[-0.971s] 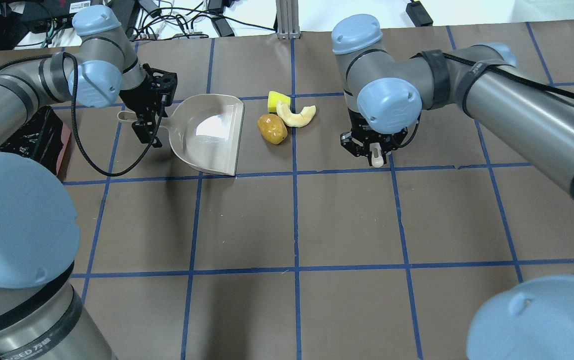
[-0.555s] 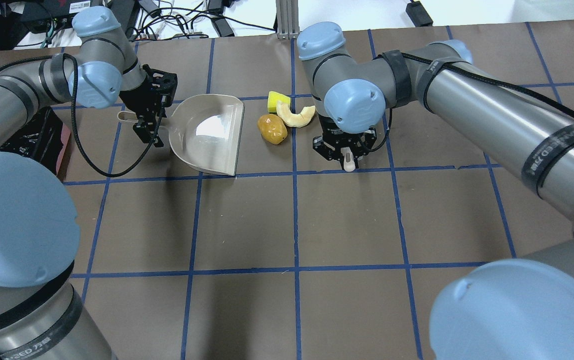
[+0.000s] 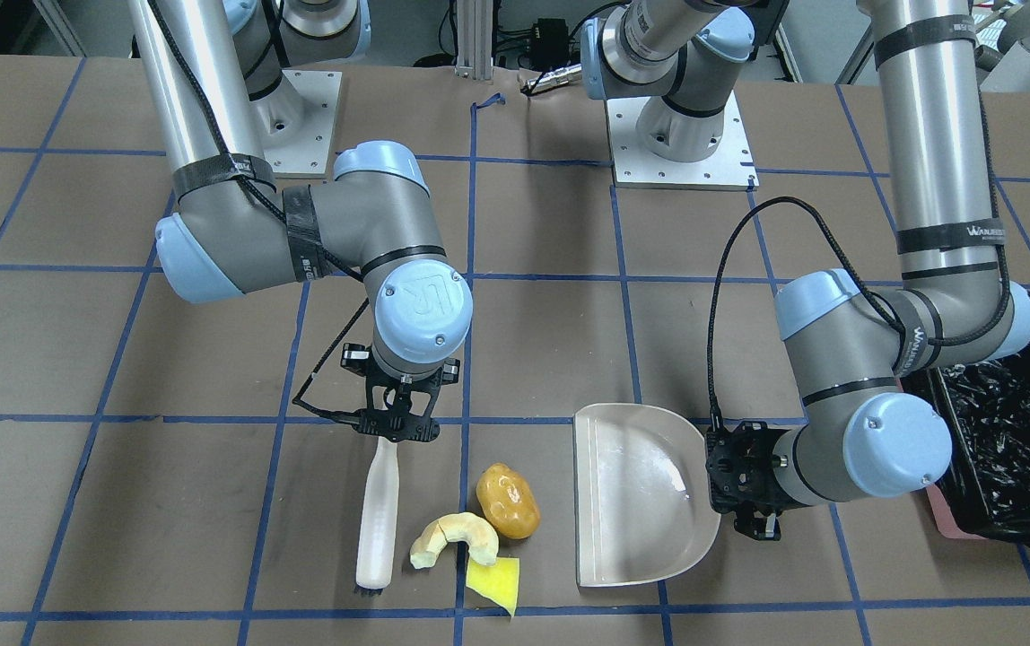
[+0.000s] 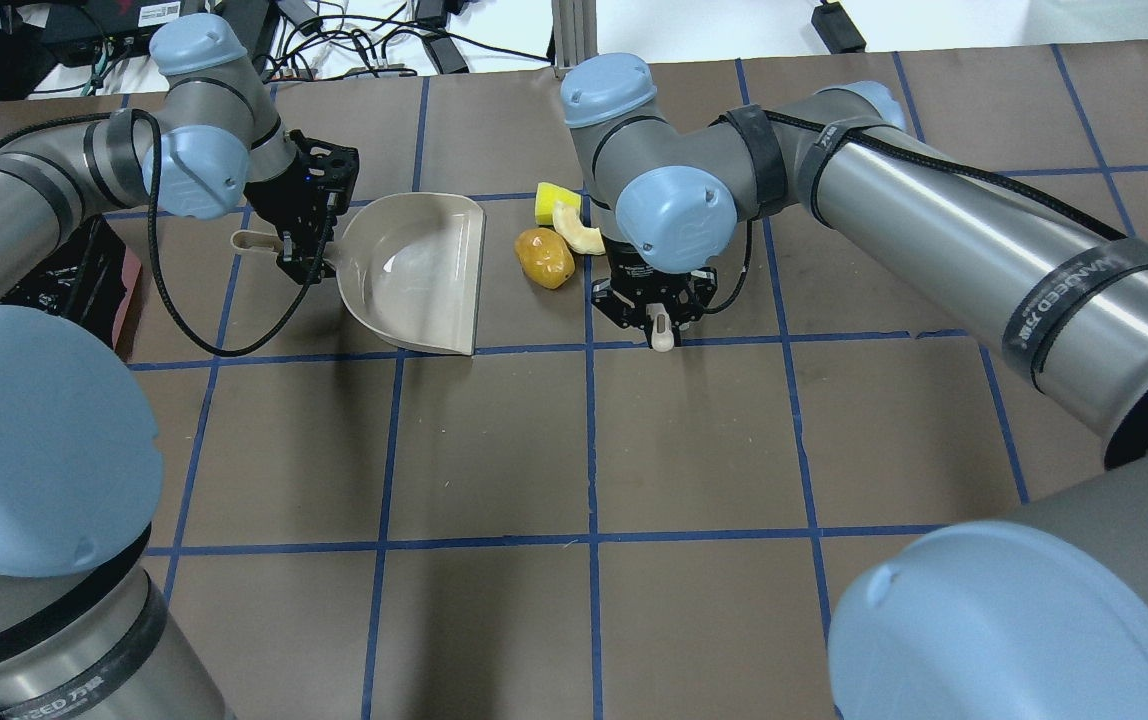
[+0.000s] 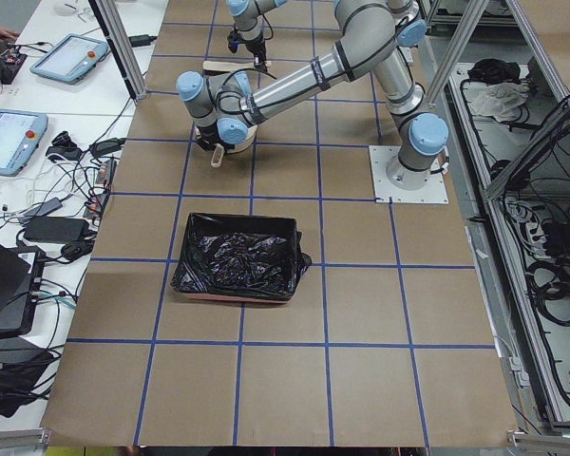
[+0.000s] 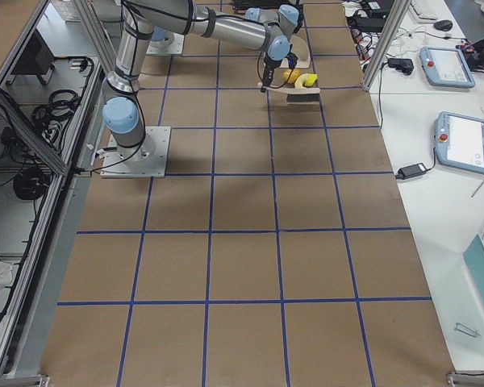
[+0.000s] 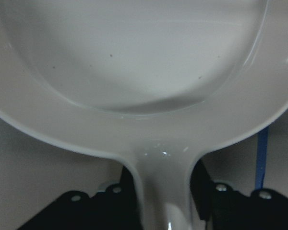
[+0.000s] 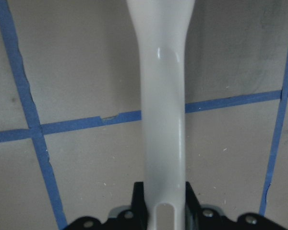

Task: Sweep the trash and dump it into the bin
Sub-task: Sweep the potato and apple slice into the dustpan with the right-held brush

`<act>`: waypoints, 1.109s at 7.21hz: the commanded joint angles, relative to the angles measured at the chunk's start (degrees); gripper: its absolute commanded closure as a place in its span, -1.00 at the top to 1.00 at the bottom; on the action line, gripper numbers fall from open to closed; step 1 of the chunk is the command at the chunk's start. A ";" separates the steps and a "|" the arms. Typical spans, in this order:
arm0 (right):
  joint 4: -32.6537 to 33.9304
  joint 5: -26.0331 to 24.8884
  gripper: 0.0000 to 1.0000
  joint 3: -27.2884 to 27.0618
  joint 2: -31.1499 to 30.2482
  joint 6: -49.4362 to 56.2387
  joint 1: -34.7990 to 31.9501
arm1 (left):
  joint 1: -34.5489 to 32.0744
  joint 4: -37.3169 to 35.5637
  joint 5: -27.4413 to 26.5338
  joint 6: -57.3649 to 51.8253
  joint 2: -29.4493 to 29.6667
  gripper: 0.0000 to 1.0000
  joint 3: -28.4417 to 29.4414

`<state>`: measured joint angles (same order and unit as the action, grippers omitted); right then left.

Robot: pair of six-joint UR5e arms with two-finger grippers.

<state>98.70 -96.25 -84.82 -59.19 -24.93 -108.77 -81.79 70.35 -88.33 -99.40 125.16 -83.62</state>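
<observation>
Trash: three pieces bunched together. Lump (image 3: 507, 500) is glossy amber, potato-shaped. Crescent (image 3: 454, 536) is pale and curved, just beside the lump. Wedge (image 3: 493, 579) is flat, bright yellow, with the crescent's end lying against it. All three sit between brush (image 3: 378, 520) and dustpan (image 3: 636, 493).

Bin (image 5: 236, 256): rectangular, lined with a crinkled glossy black bag, pink edge at the base. It stands at the robot's left end of the table, well apart from the trash.

Right gripper (image 8: 163, 201) is pinched on the brush's white handle; the dark bristles touch down just beside the crescent. Left gripper (image 7: 164, 196) is clamped on the beige dustpan's handle stem, one finger each side. The pan's straight open edge faces the lump, near it.

Table (image 4: 694, 450): brown paper, gridded with blue tape (image 4: 591, 440). Tangled cables (image 4: 364, 40) lie past the far edge. Tablets (image 5: 9, 138) lie on the white benches alongside.
</observation>
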 commanded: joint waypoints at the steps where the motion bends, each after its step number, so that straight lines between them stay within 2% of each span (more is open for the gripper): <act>1: 0.00 0.36 -0.77 1.66 1.70 -2.32 -1.44 | -0.13 -0.04 0.00 0.00 0.00 -0.84 0.04; 8: 0.35 5.37 -0.79 5.79 5.48 -7.67 -6.36 | -0.21 -0.04 0.08 0.00 0.00 -0.93 0.04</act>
<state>99.00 -91.60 -80.09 -54.53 -31.41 -114.04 -81.97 70.31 -88.31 -99.40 125.16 -83.58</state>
